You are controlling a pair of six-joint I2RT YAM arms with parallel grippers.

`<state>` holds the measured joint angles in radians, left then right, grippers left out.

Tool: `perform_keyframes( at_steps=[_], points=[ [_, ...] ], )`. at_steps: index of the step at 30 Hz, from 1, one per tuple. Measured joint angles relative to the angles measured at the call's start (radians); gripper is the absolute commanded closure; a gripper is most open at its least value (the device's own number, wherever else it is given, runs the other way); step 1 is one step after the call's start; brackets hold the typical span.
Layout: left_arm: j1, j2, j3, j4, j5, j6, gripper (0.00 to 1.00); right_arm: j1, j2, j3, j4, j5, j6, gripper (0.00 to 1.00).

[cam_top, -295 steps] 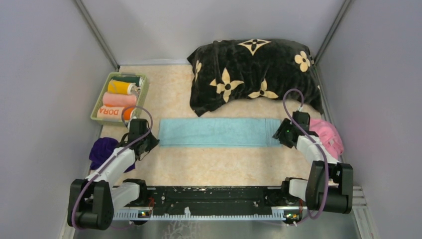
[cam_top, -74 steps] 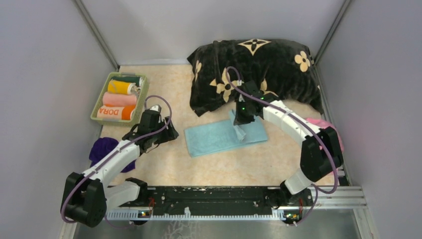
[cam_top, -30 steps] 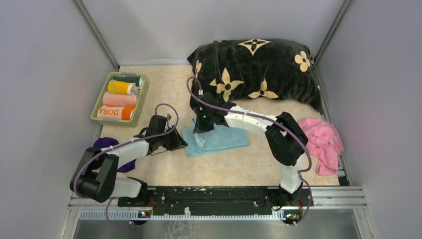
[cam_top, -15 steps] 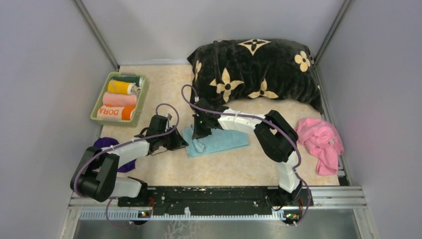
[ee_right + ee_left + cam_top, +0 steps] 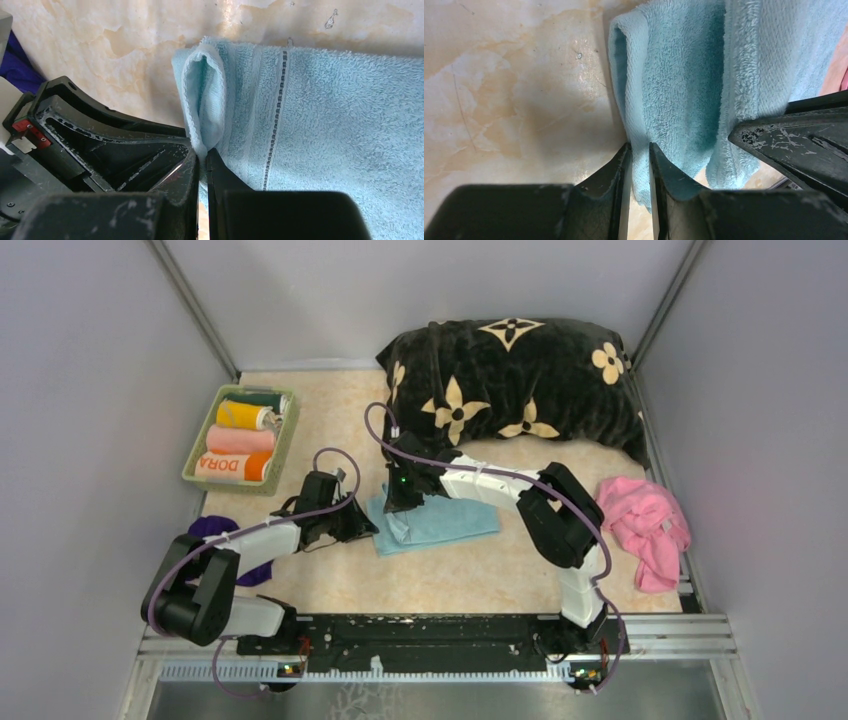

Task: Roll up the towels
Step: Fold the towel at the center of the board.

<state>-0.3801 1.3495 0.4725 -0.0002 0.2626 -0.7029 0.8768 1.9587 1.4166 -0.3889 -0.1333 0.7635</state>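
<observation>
A light blue towel [image 5: 445, 521] lies folded double on the marbled table, its left end bunched up. My left gripper [image 5: 367, 528] is at that end's lower layer; in the left wrist view its jaws [image 5: 639, 156] are partly open around a blue terry edge [image 5: 674, 75]. My right gripper [image 5: 398, 514] reaches across from the right and is shut on the small folded loop of the same towel [image 5: 325, 125], its jaws [image 5: 202, 159] nearly touching. A pink towel [image 5: 646, 525] lies crumpled at the right. A dark purple towel [image 5: 205, 536] sits partly under the left arm.
A green basket [image 5: 200, 440] at the back left holds rolled towels: orange "DORA" [image 5: 228, 467], peach [image 5: 240, 440], yellow [image 5: 243, 415]. A big black cushion with beige flowers [image 5: 510, 380] fills the back right. Grey walls close in on both sides.
The right gripper has carried the towel's right end over to the left end, folding it double. In the last second it settled slightly beside the left gripper, which held still.
</observation>
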Motion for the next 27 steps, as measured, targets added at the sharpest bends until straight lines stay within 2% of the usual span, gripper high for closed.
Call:
perform_keyframes(
  at_steps=[16,18,23,27],
  points=[
    [-0.006,-0.002,0.000,-0.001,-0.009,0.000,0.75,0.013,-0.001,0.005,-0.001,-0.047,0.008,0.98],
    [-0.006,-0.002,0.000,-0.001,-0.010,0.000,0.74,0.019,0.002,0.005,-0.002,-0.054,0.008,0.93],
    [-0.006,-0.003,0.000,-0.001,-0.010,0.000,0.70,0.029,0.020,0.005,0.000,-0.055,0.013,0.71],
    [-0.011,-0.021,0.000,-0.015,-0.028,-0.002,0.64,0.029,0.025,0.005,0.002,-0.051,0.014,0.59]
  ],
)
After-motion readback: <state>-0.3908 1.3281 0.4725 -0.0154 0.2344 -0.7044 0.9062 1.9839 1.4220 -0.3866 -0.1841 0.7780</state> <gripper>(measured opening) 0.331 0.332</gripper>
